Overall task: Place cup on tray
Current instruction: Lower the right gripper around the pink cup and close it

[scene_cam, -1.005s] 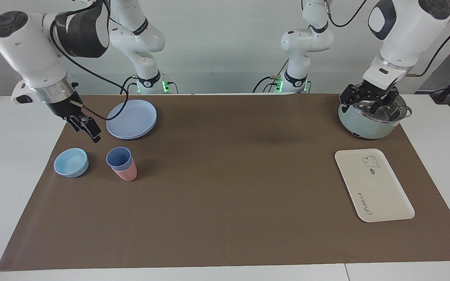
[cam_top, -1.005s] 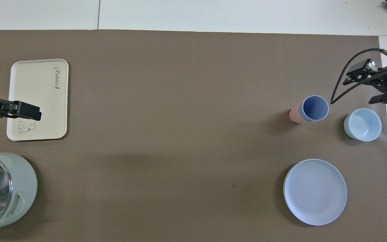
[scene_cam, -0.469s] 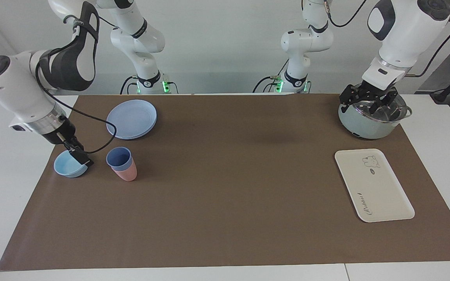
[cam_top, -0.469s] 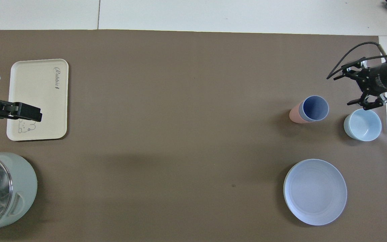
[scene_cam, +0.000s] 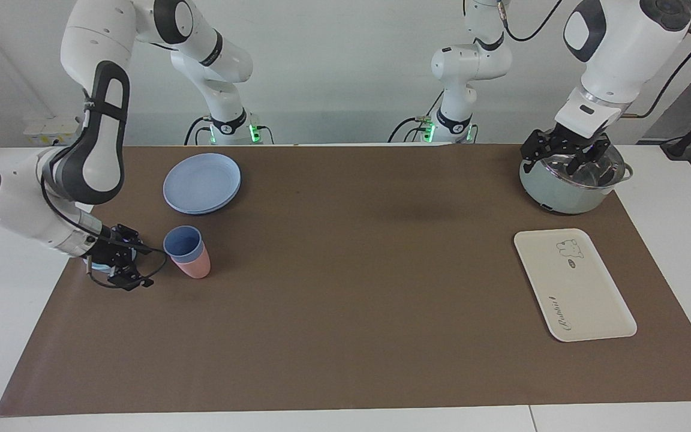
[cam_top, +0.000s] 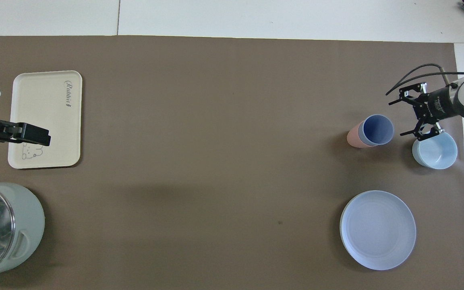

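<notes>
Since one second ago the right claw [scene_cam: 131,262] has come down from the air beside the round blue plate [scene_cam: 202,182] to a low place just above the brown mat [scene_cam: 345,336], and it now points mostly downward. Its two fingers are spread wide, with nothing between them. In the overhead view the right claw [cam_top: 409,116] is beside the cup [cam_top: 375,129] but apart from it, and it partly covers the rim of the light-blue bowl [cam_top: 435,151]; if it touches the bowl I cannot tell.

The cup stands upright inside a salmon-pink cup [scene_cam: 195,267] near the bench edge at the right arm's end. It has not moved. The plate lies nearer to the robots than the two cups.

The tray [scene_cam: 573,285] lies flat near the bench edge at the left arm's end, well apart from the cup, and nothing is on it. A pale green pot [scene_cam: 567,186] stands nearer to the robots than the tray, close to the bench corner. The left arm waits with the left claw [scene_cam: 563,153] in the air near the tray; its fingers are spread and hold nothing. In the overhead view the left claw [cam_top: 30,133] covers part of the tray [cam_top: 44,104].
</notes>
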Controlling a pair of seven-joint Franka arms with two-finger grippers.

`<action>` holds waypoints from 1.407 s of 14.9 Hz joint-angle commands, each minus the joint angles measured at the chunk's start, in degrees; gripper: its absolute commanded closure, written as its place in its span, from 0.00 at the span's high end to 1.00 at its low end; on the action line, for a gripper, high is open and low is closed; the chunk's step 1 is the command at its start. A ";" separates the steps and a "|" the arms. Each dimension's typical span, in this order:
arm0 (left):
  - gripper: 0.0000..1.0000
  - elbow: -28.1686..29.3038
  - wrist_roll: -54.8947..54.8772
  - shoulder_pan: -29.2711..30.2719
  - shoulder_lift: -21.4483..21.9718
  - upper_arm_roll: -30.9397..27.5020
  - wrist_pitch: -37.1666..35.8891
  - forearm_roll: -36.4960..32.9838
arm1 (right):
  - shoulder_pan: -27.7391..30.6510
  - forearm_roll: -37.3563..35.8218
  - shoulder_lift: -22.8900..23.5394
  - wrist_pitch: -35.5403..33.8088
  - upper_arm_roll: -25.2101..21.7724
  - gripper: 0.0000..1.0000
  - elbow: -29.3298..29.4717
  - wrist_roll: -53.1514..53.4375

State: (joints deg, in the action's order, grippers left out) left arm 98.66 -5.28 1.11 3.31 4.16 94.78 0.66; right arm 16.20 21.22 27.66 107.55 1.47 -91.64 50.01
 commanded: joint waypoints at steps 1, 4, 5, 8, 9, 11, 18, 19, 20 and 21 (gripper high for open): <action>1.00 2.50 0.71 -0.23 2.05 0.06 1.37 -0.31 | 0.68 5.82 0.56 -2.26 0.64 1.00 0.15 0.62; 1.00 2.50 0.71 -0.31 2.05 0.06 1.46 -0.31 | 0.59 10.05 -0.32 -2.17 0.64 1.00 -4.33 0.27; 1.00 2.76 0.71 -0.23 2.05 0.06 1.46 -0.31 | 0.68 10.85 -0.76 -2.17 0.64 1.00 -5.82 0.09; 1.00 2.94 0.71 -0.31 2.05 0.06 1.55 -0.31 | 0.59 13.14 -1.99 -1.65 0.64 1.00 -9.08 -1.49; 1.00 3.03 0.71 -0.31 2.05 0.06 1.64 -0.31 | 0.59 13.66 -2.08 -1.47 0.64 1.00 -9.52 -1.58; 1.00 3.03 0.71 -0.31 2.14 0.06 1.72 -0.31 | 0.50 14.54 -2.17 -1.03 0.64 1.00 -10.66 -1.84; 1.00 3.56 0.62 -0.23 2.40 0.06 1.72 -0.31 | -1.34 16.74 -3.66 1.44 0.99 0.23 -14.80 -4.22; 1.00 3.56 0.62 -0.31 2.40 0.06 1.72 -0.31 | -1.52 16.74 -3.75 0.82 1.16 0.07 -14.89 -4.39; 1.00 3.56 0.62 -0.31 2.40 0.06 1.72 -0.31 | -2.04 16.74 -4.01 -0.14 1.25 0.00 -14.89 -4.31; 1.00 3.56 0.62 -0.31 2.40 0.15 1.72 -0.31 | -2.83 16.74 -4.71 -0.50 1.25 0.00 -14.97 -4.30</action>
State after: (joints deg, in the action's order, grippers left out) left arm 99.62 -5.28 1.09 3.71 4.29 94.94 0.66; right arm 14.10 36.20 25.73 107.67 2.55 -104.29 47.10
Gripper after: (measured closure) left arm 0.000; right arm 0.242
